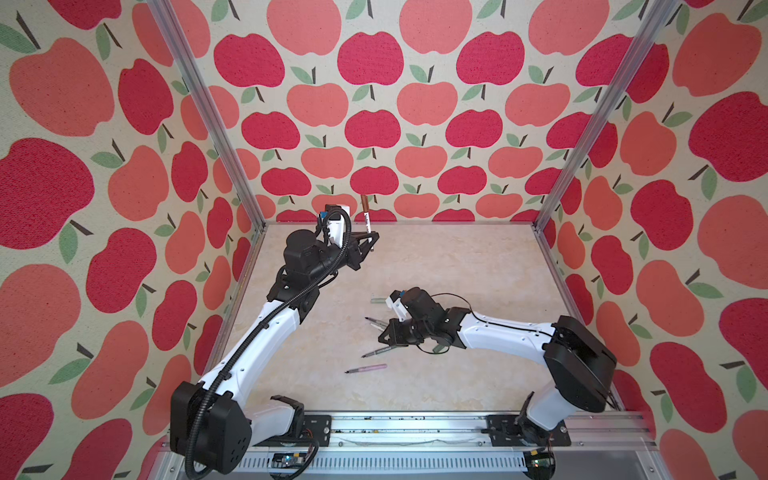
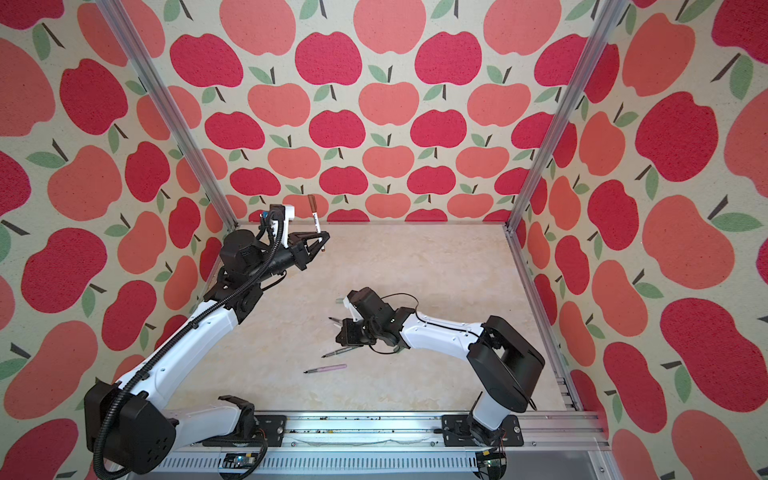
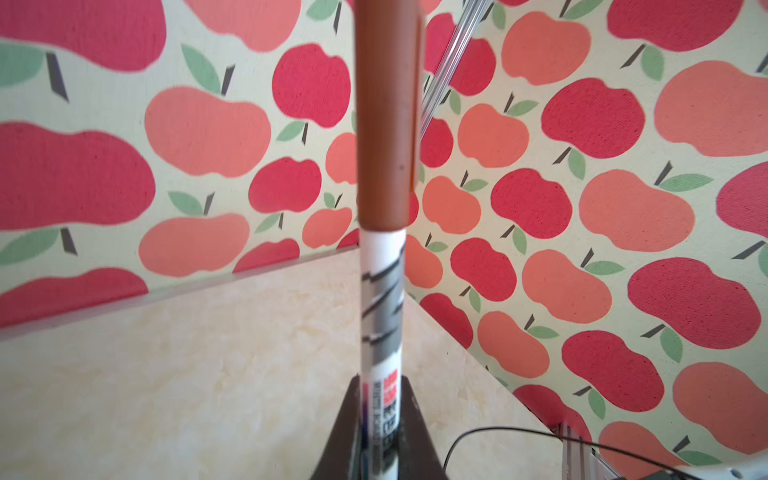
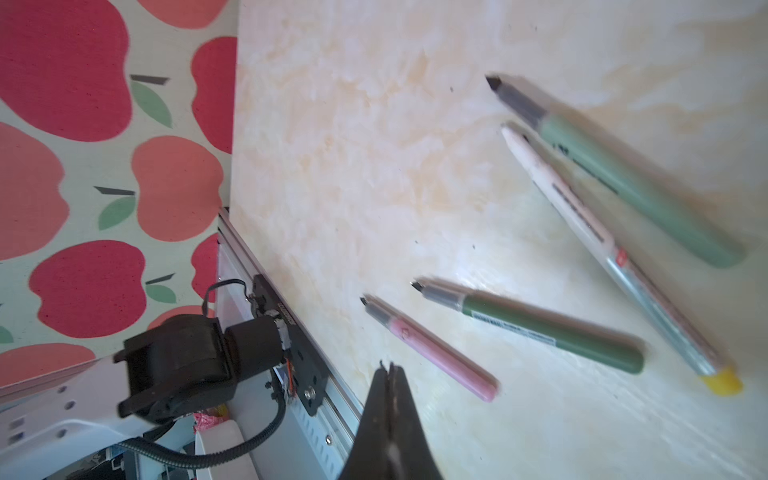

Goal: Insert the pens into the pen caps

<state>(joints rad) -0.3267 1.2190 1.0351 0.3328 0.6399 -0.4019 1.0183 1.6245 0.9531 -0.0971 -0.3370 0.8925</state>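
Observation:
My left gripper (image 1: 371, 241) (image 2: 322, 240) (image 3: 381, 384) is raised near the back left of the table and shut on a white pen (image 1: 367, 222) (image 3: 382, 311). The pen stands upright with a brown cap (image 1: 364, 202) (image 3: 388, 116) on its upper end. My right gripper (image 1: 384, 333) (image 2: 340, 333) (image 4: 390, 370) is shut on nothing, low over the middle. Beside it lie a pale green pen (image 4: 623, 178), a white pen with a yellow end (image 4: 615, 253), a dark green pen (image 1: 376, 352) (image 4: 540, 328) and a pink pen (image 1: 368, 368) (image 4: 432, 349), all uncapped. A pale green cap (image 1: 379, 300) lies behind the right wrist.
Apple-patterned walls enclose the marbled table (image 1: 457, 270) on three sides, with aluminium posts (image 1: 208, 116) at the back corners. A metal rail (image 1: 395, 428) carrying both arm bases runs along the front edge. The left arm's base (image 4: 187, 365) shows in the right wrist view.

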